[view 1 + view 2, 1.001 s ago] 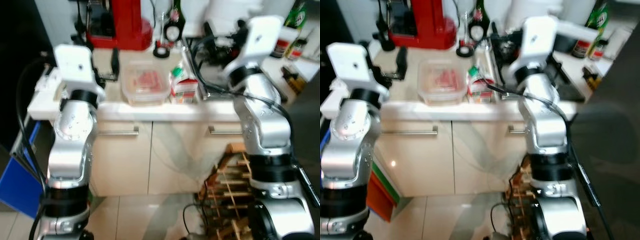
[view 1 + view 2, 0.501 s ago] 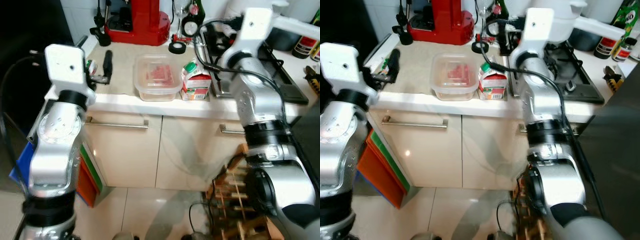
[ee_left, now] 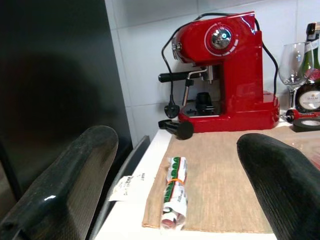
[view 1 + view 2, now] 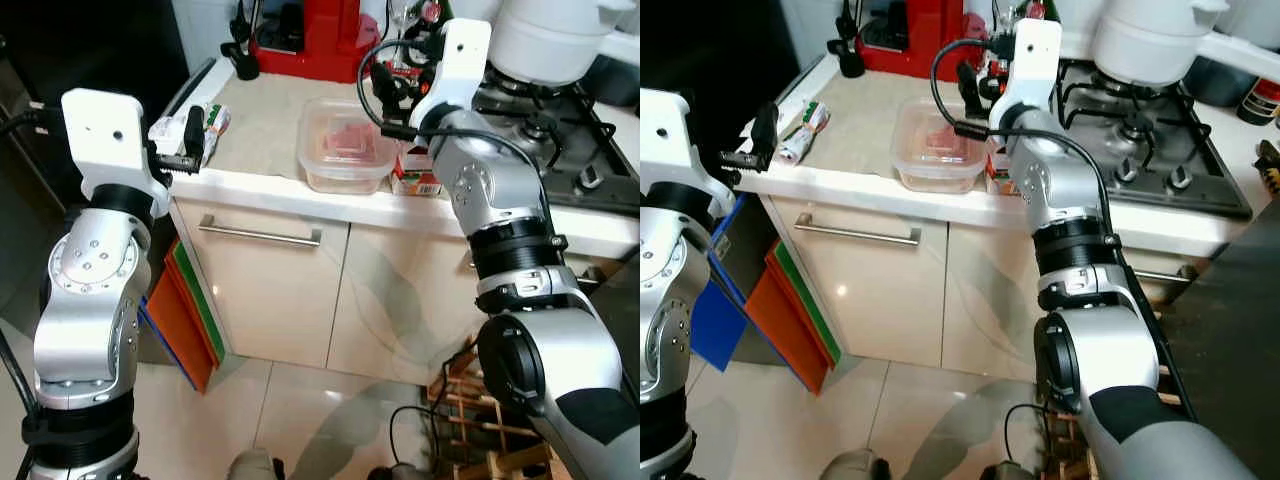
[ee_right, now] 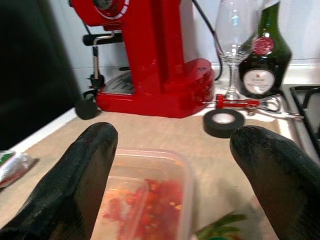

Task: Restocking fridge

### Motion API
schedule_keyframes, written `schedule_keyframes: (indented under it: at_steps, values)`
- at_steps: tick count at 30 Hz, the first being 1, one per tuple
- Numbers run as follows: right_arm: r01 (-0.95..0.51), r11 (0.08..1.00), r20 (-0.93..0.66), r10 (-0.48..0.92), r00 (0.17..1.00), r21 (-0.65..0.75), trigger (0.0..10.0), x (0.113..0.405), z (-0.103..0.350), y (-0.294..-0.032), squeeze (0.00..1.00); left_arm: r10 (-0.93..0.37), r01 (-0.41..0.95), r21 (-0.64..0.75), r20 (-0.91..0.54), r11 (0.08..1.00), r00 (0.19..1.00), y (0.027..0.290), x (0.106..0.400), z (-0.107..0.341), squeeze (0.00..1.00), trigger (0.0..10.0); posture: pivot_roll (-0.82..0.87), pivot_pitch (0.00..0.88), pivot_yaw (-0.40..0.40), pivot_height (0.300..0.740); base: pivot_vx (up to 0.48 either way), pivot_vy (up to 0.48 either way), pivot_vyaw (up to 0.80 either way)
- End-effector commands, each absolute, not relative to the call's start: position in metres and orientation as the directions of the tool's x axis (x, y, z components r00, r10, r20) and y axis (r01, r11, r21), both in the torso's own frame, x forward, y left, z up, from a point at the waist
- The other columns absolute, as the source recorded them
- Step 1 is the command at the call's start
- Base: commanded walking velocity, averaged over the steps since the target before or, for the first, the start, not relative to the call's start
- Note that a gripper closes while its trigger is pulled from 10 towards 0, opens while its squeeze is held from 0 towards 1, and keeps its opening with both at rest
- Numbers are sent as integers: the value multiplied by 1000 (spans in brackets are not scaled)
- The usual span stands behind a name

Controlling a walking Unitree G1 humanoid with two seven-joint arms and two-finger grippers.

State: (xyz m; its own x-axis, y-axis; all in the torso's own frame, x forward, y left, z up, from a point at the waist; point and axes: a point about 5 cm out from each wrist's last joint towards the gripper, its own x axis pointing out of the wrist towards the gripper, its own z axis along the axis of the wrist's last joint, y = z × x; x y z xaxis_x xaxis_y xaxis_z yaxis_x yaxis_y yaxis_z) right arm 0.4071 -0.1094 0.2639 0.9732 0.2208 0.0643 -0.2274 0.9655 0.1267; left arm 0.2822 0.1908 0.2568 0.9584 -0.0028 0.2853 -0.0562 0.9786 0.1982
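A clear plastic container [image 4: 345,145] with red food inside sits on the counter's beige mat. A green-topped carton [image 4: 415,182] stands right beside it, partly hidden by my right arm. My right gripper [image 5: 175,135] hovers open just above the container's [image 5: 145,210] far side, nothing between its fingers. A rolled green-and-white packet [image 3: 172,197] lies at the mat's left end. My left gripper [image 3: 177,142] is open at the counter's left edge, pointing over that packet [image 4: 215,120] and holding nothing.
A red coffee machine [image 4: 305,40], a wine glass [image 5: 235,30], a dark bottle [image 5: 267,55] and a black tape roll [image 5: 224,122] stand at the back. A gas hob [image 4: 1150,130] with a white pot [image 4: 555,40] lies to the right. A tall dark surface [image 3: 55,90] borders the left.
The camera has swung and dropped, so the counter sits further right in view. My right gripper now hangs over the container instead of over the hob side.
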Motion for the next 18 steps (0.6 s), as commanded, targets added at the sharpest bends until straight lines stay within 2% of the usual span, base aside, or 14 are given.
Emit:
schedule_keyframes:
  at_steps: [1,10,18]
  values:
    - [-203,975,65,198,978,91,10000,409,272,-114,0,-14,-50,203,300,978,954,190,282,263,0,10000,200,61,-4,726,0,0,0]
    - [-187,980,24,186,982,64,10000,408,266,-117,0,-8,-50,189,294,981,956,188,285,261,0,10000,172,57,-13,726,0,0,0]
    - [-210,971,-24,214,977,118,10000,407,258,-114,0,-12,-44,183,294,982,956,184,287,260,0,10000,166,47,-15,726,0,0,0]
